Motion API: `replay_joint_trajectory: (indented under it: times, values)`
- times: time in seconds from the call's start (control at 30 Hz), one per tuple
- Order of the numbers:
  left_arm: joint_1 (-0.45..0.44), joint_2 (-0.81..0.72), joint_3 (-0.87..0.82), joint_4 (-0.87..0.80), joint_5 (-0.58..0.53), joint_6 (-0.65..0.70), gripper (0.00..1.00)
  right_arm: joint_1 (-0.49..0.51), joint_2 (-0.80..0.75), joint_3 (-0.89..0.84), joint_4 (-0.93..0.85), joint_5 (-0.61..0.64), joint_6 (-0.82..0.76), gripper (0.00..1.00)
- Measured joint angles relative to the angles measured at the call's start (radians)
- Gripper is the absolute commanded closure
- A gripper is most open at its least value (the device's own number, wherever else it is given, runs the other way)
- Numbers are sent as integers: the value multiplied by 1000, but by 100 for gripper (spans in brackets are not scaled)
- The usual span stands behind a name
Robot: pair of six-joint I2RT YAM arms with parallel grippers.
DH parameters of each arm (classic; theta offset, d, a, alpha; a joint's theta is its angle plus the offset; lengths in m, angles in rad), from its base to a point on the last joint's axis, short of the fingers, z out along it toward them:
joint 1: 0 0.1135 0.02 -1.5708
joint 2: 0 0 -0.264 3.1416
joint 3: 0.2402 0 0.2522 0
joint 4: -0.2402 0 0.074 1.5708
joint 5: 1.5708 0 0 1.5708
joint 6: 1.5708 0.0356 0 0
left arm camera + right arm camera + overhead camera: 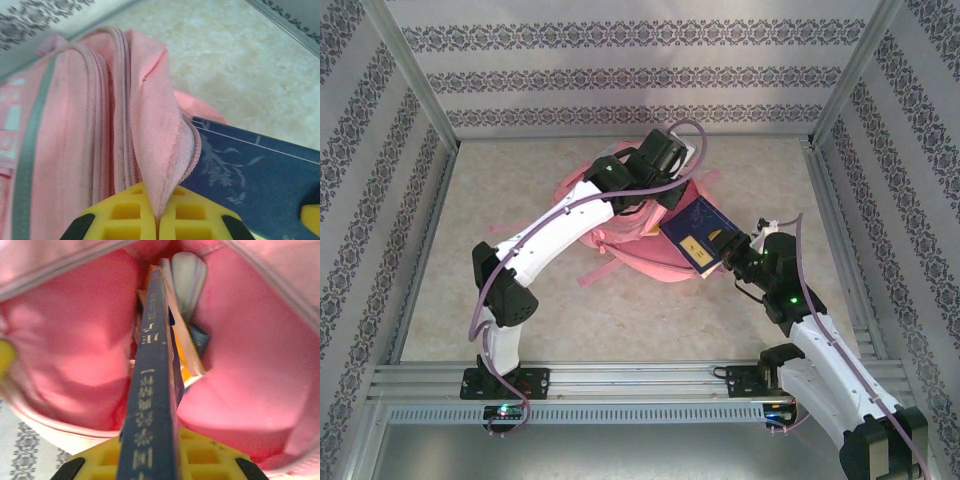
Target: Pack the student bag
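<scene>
1. Yellow plastic fingers (125,216) of your left gripper (158,221) are pressed together on a fold of pink cloth. The fold is the rim of the mouth of the large pink fabric backpack (75,130), and it rises from between the jaws.
2. Beside that pinched rim, a grey trim stripe (31,150) runs down the backpack's left part, and zip lines follow the seam.
3. Your right gripper (150,461), with the same yellow fingers (210,456), is clamped on a thin dark blue book with pale lettering along its spine (152,380). The book stands on edge between the jaws.
4. The book's far end reaches into the backpack's open mouth, with pink lining close on both sides.
5. Deeper inside, a thin light-coloured flat edge (181,335) lies against the book's right face. Past it sit a pale rounded item (189,275) and a small blue piece (199,337); you cannot tell what they are.
6. Seen from your left wrist, the book's blue cover slips under the lifted rim, touching it.
7. Seen from above, the backpack lies on the beige marbled tabletop (620,330), in its far middle and partly under your left arm. The book enters from the backpack's right side, and a pink strap (592,273) trails toward the near edge.
</scene>
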Motion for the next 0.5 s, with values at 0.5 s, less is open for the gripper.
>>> replay_joint_trajectory:
  times: [0.5]
  values:
    - [57,-53,9,-29,-10,52,100,139,202,34,256,14,43,100]
